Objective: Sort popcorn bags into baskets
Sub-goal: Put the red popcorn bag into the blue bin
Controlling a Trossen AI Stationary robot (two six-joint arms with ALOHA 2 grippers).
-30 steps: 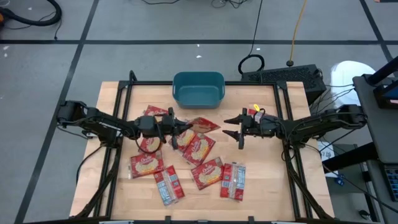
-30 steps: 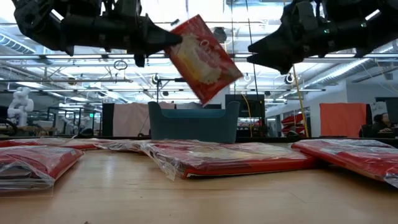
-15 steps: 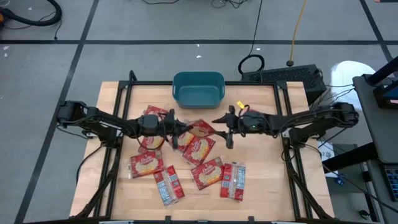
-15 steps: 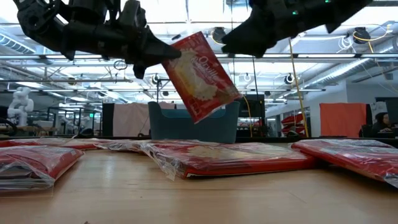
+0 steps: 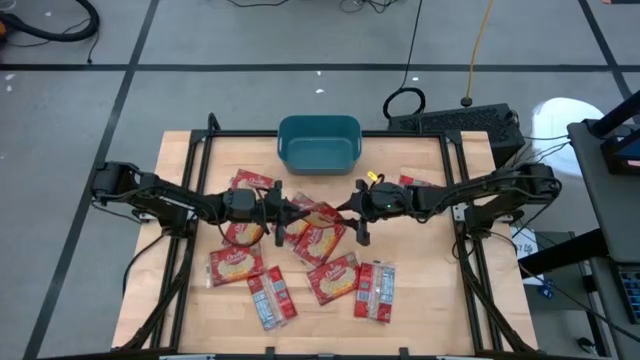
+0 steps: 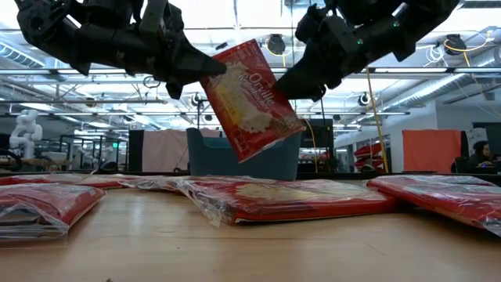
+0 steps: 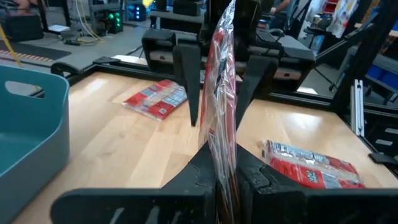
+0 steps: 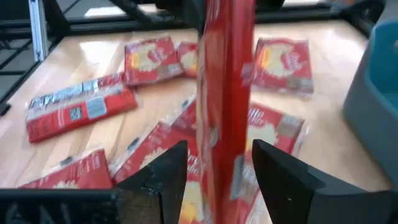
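One red popcorn bag (image 5: 318,210) with a cream label is up in the air over the table's middle, between the two arms. My left gripper (image 5: 287,208) is shut on its left end. My right gripper (image 5: 354,211) is open, one finger on each side of the bag's right end (image 8: 225,93); the right wrist view shows a narrow gap at each finger. Several more red bags (image 5: 333,277) lie flat on the wooden table (image 5: 430,300). The teal basket (image 5: 318,143) stands at the table's far edge. My left gripper (image 7: 224,158) pinches the bag's left end (image 6: 213,72) between its two fingers, coming level from the table's left. The bag (image 7: 222,106) is lifted clear and stands on edge. In the low view it slants down from the fingers, its lowest corner (image 6: 249,155) hanging free.
Loose bags lie around and under the held one: two near the left arm (image 5: 252,182), one by the right arm (image 5: 413,183), several toward the near edge (image 5: 270,297). A black frame (image 5: 200,160) rims the table. Bare wood lies on either side of the basket.
My right gripper has moved toward the table's left, up to the held bag, and its open fingers now straddle the bag's right end. My left gripper has stayed about where it was, still shut on the bag, which has tipped slightly lower.
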